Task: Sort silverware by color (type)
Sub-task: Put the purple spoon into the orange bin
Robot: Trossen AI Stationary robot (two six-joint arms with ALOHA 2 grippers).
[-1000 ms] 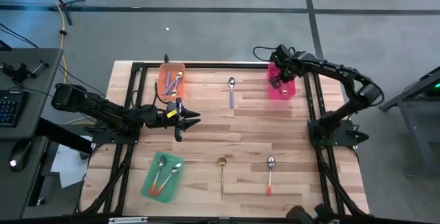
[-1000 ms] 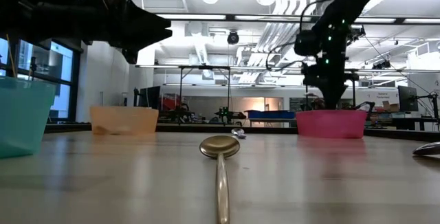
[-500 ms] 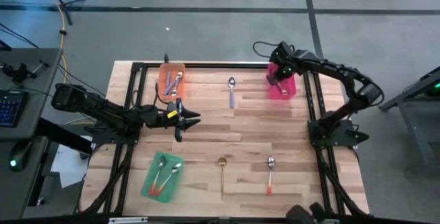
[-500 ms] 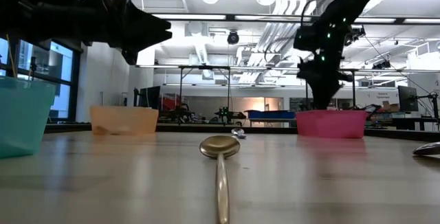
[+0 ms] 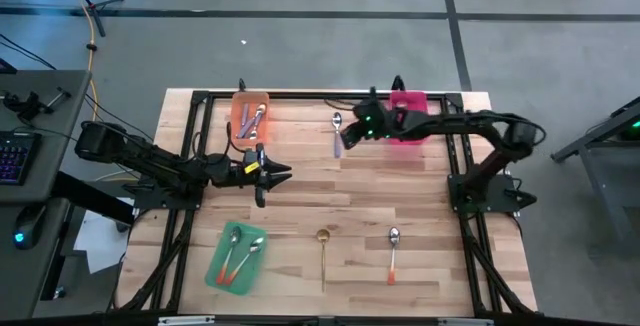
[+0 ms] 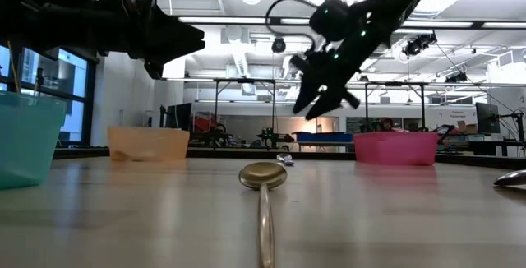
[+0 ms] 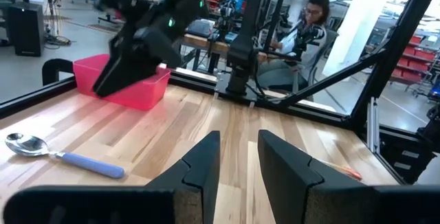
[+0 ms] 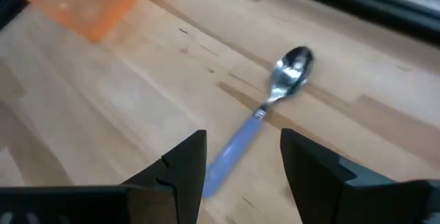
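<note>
Wooden table, right arm's fingers spread above blue-handled spoon

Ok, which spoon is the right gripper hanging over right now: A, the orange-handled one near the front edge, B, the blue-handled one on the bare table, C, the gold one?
B: the right wrist view shows the right gripper open above the blue-handled spoon, and the high view agrees.
</note>
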